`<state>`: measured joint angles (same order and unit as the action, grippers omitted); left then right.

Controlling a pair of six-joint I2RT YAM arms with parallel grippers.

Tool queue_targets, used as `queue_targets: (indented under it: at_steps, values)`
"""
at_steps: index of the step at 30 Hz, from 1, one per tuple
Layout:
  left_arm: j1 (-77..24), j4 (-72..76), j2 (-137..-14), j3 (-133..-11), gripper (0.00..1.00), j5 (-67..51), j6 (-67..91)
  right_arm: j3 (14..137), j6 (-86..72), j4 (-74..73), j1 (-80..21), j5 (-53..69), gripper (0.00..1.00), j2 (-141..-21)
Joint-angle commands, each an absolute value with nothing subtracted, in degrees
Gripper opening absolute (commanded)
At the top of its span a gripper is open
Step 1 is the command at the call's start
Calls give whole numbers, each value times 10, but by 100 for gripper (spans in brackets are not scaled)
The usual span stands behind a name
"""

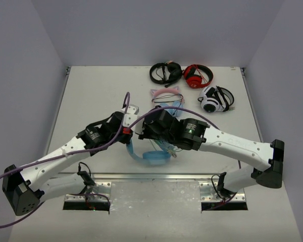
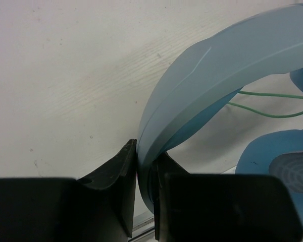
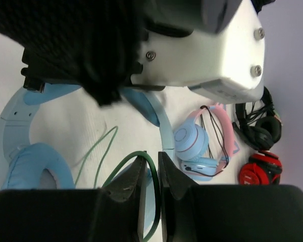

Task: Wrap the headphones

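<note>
- L hand [image 2: 144, 166] clamps headphones [image 1: 150, 154] by headband [image 2: 227, 55] (firm, I reckon).
- R hand [image 3: 151, 169] nearly closed at cable [image 3: 122, 162]; can't tell if gripped.
- Mid-wrap; next I'd loop cable round band.

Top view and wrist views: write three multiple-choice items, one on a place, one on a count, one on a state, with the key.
1. The glossy red over-ear headphones lie:
A. between the arm bases
B. under the left arm
C. at the white table's far edge, beside the black headphones

2. Headphone sets on the table:
A. five
B. three
C. seven

3. The left gripper is:
A. open
B. shut on the wide headband of the large light blue over-ear headphones
C. shut on a cable

Key:
1. C, they sit by the back rim.
2. A, add the white-and-black pair and the pink cat-ear pair.
3. B, both fingers press the band.
</note>
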<state>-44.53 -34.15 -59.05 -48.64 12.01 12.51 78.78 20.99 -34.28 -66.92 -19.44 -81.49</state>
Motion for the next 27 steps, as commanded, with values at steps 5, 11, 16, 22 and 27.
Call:
queue_targets:
  at_steps: [5,11,16,22,27]
  values:
    - [-465,-269,-547,-497,1,83,116,743,154,-247,-635,-154,15,-801]
    - [-465,-268,-546,-497,1,74,113,761,163,-250,-629,-228,17,-830]
    - [-465,-265,-541,-495,1,69,111,780,144,-264,-613,-260,26,-842]
    - [-464,-265,-537,-496,0,67,111,762,121,-254,-599,-291,35,-834]
    - [-464,-264,-533,-495,1,67,111,769,101,-278,-592,-342,45,-859]
